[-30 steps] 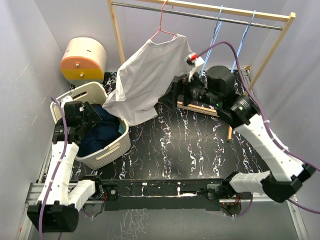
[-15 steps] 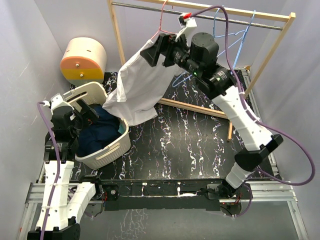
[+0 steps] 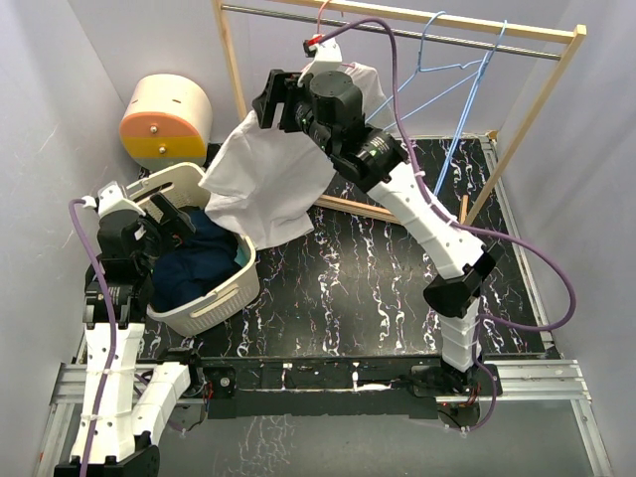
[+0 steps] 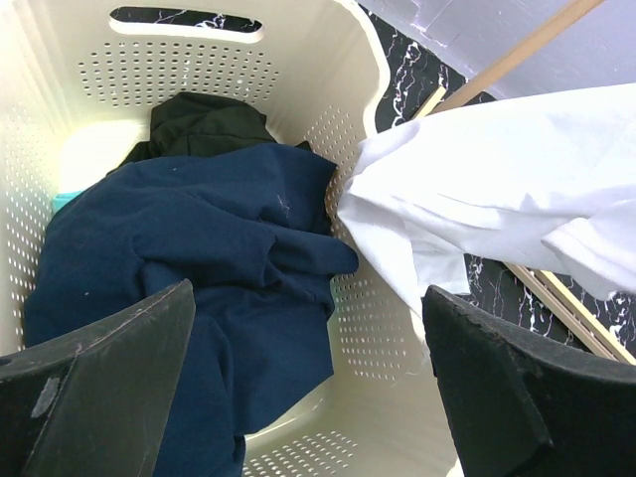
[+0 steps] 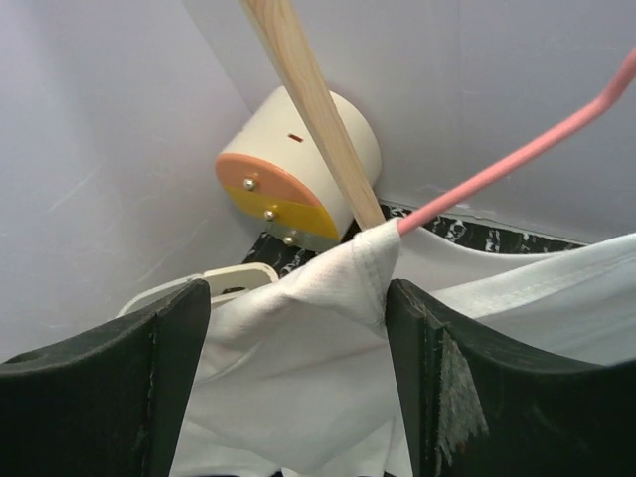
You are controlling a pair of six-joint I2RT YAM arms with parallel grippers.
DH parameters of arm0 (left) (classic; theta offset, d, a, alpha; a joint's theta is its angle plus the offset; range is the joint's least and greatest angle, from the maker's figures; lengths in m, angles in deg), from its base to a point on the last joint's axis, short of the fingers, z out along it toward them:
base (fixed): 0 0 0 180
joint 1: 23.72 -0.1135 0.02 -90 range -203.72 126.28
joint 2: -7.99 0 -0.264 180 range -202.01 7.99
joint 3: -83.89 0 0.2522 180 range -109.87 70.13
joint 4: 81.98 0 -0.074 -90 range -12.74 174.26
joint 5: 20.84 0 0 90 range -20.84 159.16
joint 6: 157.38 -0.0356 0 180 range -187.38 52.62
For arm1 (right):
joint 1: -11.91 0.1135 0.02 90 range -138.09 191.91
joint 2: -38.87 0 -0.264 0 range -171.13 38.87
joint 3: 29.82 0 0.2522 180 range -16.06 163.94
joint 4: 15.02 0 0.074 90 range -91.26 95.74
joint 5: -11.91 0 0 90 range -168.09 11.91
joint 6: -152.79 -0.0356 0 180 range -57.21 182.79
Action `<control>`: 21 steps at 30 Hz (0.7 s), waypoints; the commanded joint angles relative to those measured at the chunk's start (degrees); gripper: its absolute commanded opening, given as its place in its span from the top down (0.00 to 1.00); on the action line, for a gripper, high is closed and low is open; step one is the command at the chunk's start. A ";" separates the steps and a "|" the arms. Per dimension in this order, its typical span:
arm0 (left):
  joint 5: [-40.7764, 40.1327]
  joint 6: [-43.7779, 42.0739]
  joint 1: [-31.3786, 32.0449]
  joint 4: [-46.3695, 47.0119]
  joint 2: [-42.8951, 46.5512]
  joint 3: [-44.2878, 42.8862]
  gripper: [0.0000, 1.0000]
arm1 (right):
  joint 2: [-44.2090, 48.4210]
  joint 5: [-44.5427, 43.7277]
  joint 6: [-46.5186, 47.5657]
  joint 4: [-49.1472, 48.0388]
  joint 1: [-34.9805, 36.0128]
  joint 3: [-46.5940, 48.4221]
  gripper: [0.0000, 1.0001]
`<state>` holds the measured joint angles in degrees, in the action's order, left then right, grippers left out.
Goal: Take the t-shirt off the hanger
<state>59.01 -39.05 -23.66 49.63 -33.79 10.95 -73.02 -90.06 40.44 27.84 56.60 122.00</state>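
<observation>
hanger (image 5: 517,156) mostly inside t-shirt (image 3: 268,184)

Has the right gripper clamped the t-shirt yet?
No: in the right wrist view the right gripper stands open, its fingers wide apart either side of the t-shirt shoulder that hangs on the pink hanger.

To my left stands a cream laundry basket (image 3: 214,298); it holds a dark blue garment (image 3: 194,263), with a black garment (image 4: 209,119) touching it; beyond the basket sits a round cream drum (image 3: 167,117) with an orange-and-yellow face; ahead, a wooden rack (image 3: 231,75) carries a metal rail (image 3: 527,49); blue hangers (image 3: 449,68) hang there; the table (image 3: 378,288) is black, veined white.
</observation>
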 commanded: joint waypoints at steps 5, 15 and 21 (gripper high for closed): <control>1.61 -0.69 -0.32 1.87 0.38 -0.52 0.05 | 10.52 -13.94 2.42 3.93 0.40 -10.64 0.35; 2.93 -1.26 -0.31 3.25 -0.59 -0.50 0.06 | 26.58 -22.62 5.24 8.19 -0.46 -28.15 0.36; 7.61 -3.18 -0.30 4.95 -3.12 -3.30 0.08 | 30.24 -15.87 7.16 8.56 -1.36 -29.42 0.25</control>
<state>62.29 -40.27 -23.66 52.14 -35.40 10.82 -44.52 -109.10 45.47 37.57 55.68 92.16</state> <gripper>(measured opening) 0.932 0.711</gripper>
